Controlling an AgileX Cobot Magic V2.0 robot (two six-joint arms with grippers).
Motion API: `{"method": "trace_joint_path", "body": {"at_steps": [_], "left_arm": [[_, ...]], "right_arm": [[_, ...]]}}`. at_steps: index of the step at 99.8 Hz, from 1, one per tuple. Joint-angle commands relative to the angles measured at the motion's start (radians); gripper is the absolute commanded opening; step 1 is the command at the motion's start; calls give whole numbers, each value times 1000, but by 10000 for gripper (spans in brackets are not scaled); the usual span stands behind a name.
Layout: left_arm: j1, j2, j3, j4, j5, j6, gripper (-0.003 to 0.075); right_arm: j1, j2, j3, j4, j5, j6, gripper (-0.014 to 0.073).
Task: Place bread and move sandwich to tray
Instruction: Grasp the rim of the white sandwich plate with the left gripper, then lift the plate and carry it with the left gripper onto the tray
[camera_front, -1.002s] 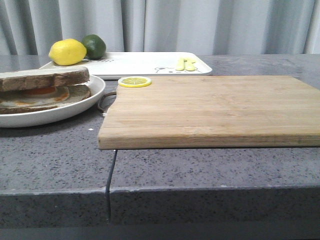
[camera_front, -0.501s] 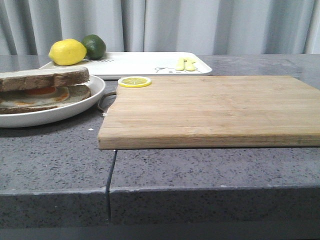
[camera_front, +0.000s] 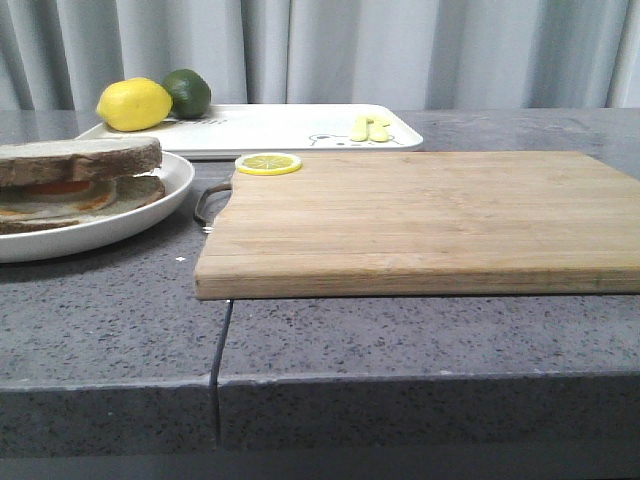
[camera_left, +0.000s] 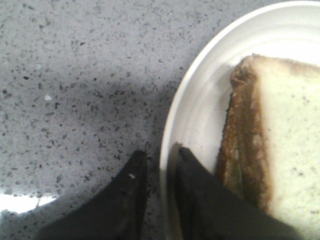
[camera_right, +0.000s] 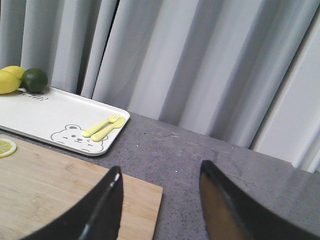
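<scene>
Already the bread (camera_front: 80, 160) tops the sandwich (camera_front: 70, 190); the tray (camera_front: 270, 128) move remains. Left gripper (camera_left: 159, 170) pinches the plate (camera_left: 192, 110) rim; right gripper (camera_right: 160, 200) gapes empty.

The grey speckled stone counter (camera_front: 400, 340), split by a dark seam near its front, carries a round white plate (camera_front: 150, 212) at the left, a wooden cutting board (camera_front: 420, 220) apparently just beside it, and a white tray (camera_front: 290, 130) behind both.
</scene>
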Motion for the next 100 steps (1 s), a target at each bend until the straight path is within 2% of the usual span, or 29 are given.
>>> {"method": "trace_joint_path", "body": {"at_steps": [1, 35, 82, 100], "left_arm": [[4, -22, -26, -14, -21, -7, -18], [4, -28, -26, -142, -28, -7, -19], [4, -165, -30, -399, -70, -7, -19], [4, -174, -64, -448, -72, -7, -19]], "right_arm": [[-5, 6, -27, -3, -77, -3, 372], [-5, 6, -27, -3, -77, -3, 372], [-5, 6, -27, 4, -77, -3, 372], [-5, 6, -27, 5, -77, -3, 372]]}}
